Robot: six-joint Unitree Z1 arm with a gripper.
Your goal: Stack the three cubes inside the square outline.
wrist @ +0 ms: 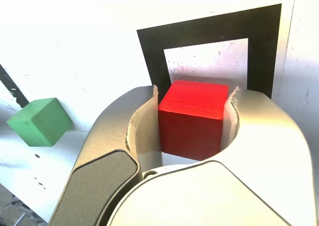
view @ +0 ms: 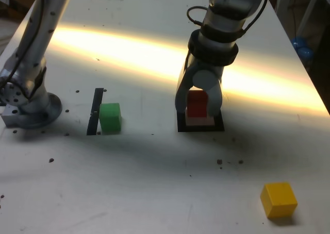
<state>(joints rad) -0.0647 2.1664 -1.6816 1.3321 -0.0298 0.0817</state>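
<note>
- Overall, the stack is to rise from the tabletop (view: 118,187) inside the square outline (view: 226,121); taking the exterior view as a clock face centred on that outline, the green cube (view: 110,117) lies at nine o'clock and the yellow cube (view: 279,200) between four and five, both well apart from it.
- The gripper (view: 199,110) reaches down over the outline, its fingers parted by about the width of the red cube (wrist: 192,117), one on either side. Whether they press on it or stand just free cannot be told.
- The step in hand looks like setting down the base cube. White floor shows beside it in both views, so its centring deserves a check before it is let go; whether its underside is flat on the tabletop is hidden.
- Letting go well calls for both fingers to part evenly, then a straight, slow lift, since a sideways drift could drag or twist the cube.
- Finest point: the cube's faces should run parallel to the frame's edges, giving the next cube a true seat.
</note>
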